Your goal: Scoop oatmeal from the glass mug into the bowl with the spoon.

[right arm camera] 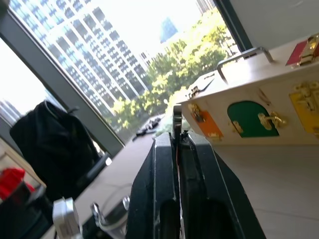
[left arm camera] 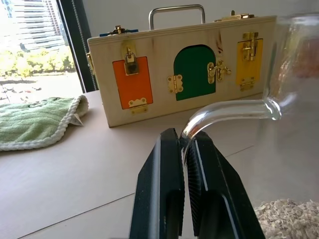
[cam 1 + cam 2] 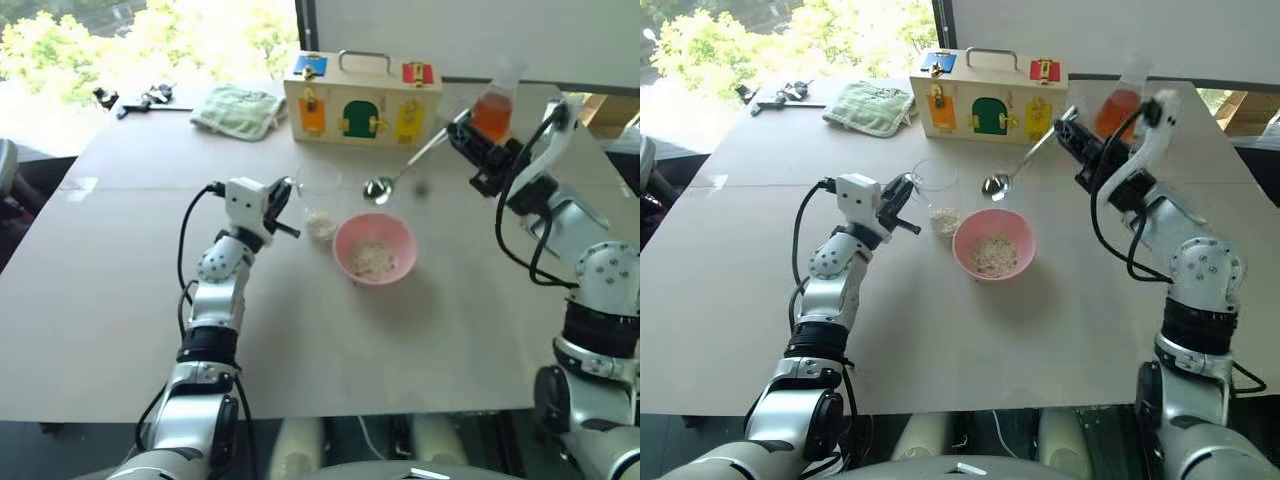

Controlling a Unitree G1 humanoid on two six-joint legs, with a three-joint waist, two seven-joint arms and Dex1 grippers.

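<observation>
The glass mug [image 3: 318,190] stands on the table with a low heap of oatmeal [image 3: 320,225] in its bottom. My left gripper [image 3: 288,208] is shut on the mug's curved glass handle [image 2: 224,110], seen close between the black fingers [image 2: 162,184]. Just right of the mug sits the pink bowl [image 3: 345,262], holding more oatmeal [image 3: 372,258]. My right gripper [image 3: 460,135] is raised at the far right, shut on the spoon's thin handle. The spoon [image 3: 408,167] slants down to the left, its oval end [image 3: 378,188] hanging above the table behind the bowl.
A wooden latch box [image 3: 362,100] with coloured doors stands behind the mug and bowl. A flask of orange liquid [image 3: 492,110] is right behind my right gripper. A green cloth [image 3: 238,108] and small black items [image 3: 135,98] lie at the far left.
</observation>
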